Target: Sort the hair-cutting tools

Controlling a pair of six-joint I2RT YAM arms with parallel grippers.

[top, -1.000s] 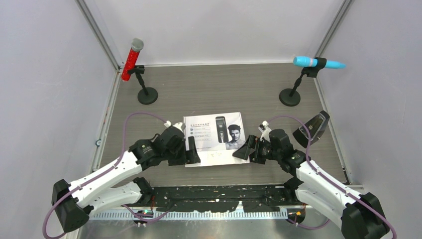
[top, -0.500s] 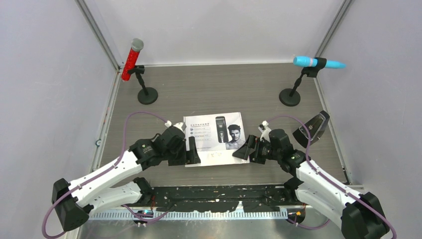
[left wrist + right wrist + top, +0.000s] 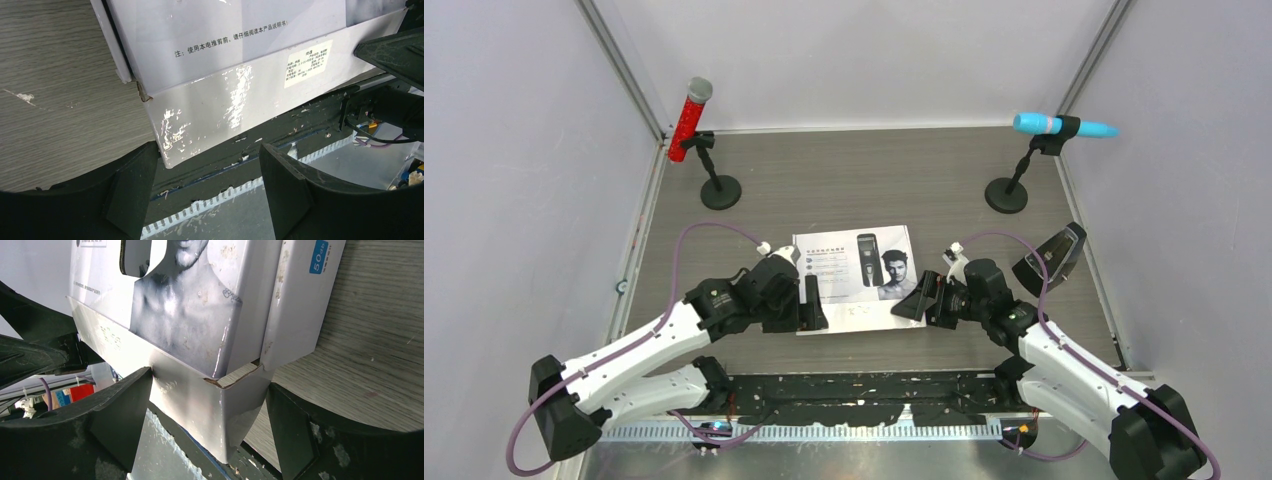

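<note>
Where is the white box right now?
Top view: the white box lies flat on the table, between the left hand and right hand, whose open fingers straddle its near corners.

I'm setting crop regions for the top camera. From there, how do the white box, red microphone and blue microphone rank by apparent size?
1. white box: clearly the largest.
2. red microphone and blue microphone: alike in length and thickness; they are angled differently, so I leave them tied.
</note>
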